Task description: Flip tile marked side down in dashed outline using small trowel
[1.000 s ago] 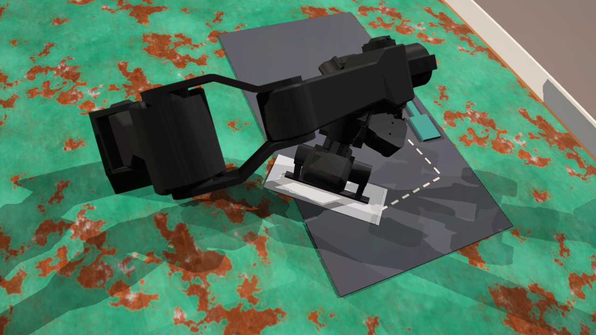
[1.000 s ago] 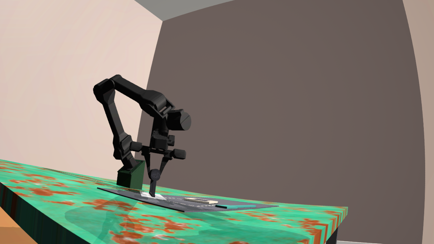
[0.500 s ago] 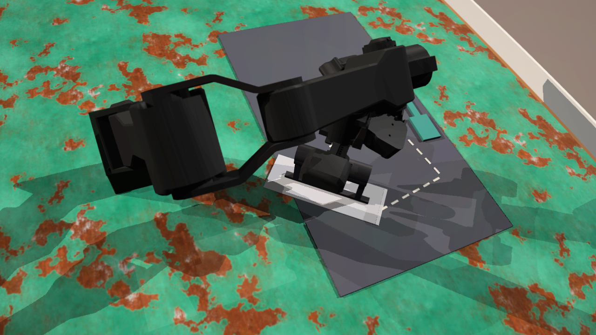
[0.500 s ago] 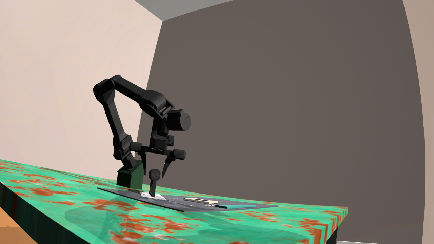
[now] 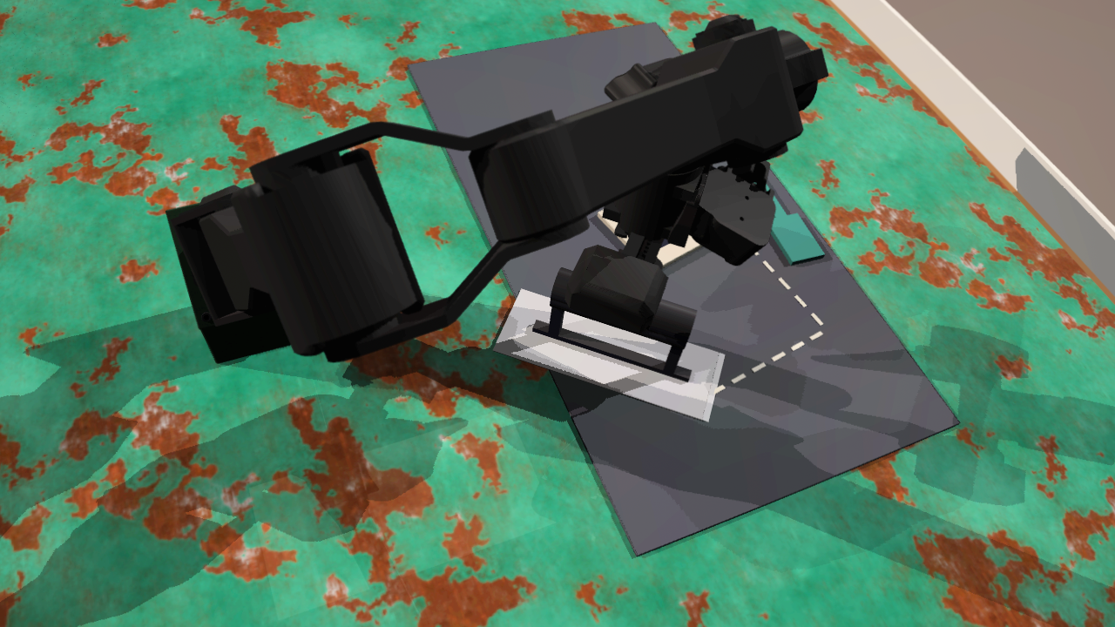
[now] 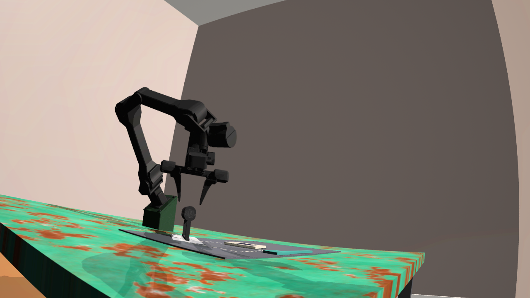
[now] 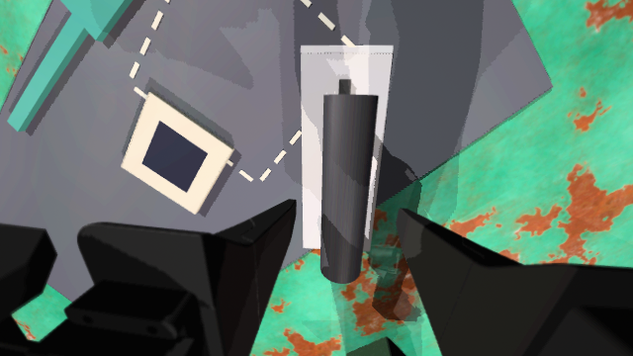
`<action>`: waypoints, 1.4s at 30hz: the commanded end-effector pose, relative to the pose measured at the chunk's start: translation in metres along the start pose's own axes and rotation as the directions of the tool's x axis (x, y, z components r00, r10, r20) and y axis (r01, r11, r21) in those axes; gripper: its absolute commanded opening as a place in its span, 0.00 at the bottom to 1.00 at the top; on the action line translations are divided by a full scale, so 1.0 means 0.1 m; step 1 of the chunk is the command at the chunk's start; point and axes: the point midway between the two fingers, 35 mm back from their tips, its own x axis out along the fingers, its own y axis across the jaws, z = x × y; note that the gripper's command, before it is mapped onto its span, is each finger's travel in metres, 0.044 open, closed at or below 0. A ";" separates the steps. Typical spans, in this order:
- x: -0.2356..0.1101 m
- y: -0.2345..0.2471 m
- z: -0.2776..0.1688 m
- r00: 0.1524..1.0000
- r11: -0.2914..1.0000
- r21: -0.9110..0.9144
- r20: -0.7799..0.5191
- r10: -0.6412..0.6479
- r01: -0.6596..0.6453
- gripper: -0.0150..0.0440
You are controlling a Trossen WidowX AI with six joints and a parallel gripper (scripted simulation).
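The small trowel [image 5: 580,365] [image 6: 189,214] [image 7: 348,168] rests flat, its white blade mostly on the grey mat [image 5: 740,452] [image 6: 148,234] [image 7: 445,74] and one end over the table, its dark handle raised on two posts. My gripper [image 6: 190,202] [image 7: 346,212] is open and hangs above the handle without touching it. The cream tile [image 5: 675,251] [image 6: 244,244] [image 7: 148,116] lies flat with its dark marked square facing up, across one side of the dashed outline [image 5: 795,300] [image 7: 279,157]. In the top view the arm hides most of the tile.
A teal bar [image 5: 795,238] [image 6: 287,251] [image 7: 54,64] lies on the mat beyond the outline. The arm's base [image 5: 257,257] [image 6: 159,215] stands on the table left of the mat. The table's far edge runs at the upper right.
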 end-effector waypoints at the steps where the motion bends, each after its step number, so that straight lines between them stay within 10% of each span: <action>1: -0.10 -0.01 0.00 1.000 1.000 0.007 -0.004 0.000 0.000 0.71; 35: 0.35 -0.01 0.00 1.000 0.999 -0.044 -0.002 -0.001 0.001 0.71; 42: 0.35 -0.01 0.00 1.000 0.999 -0.044 -0.002 -0.001 0.001 0.50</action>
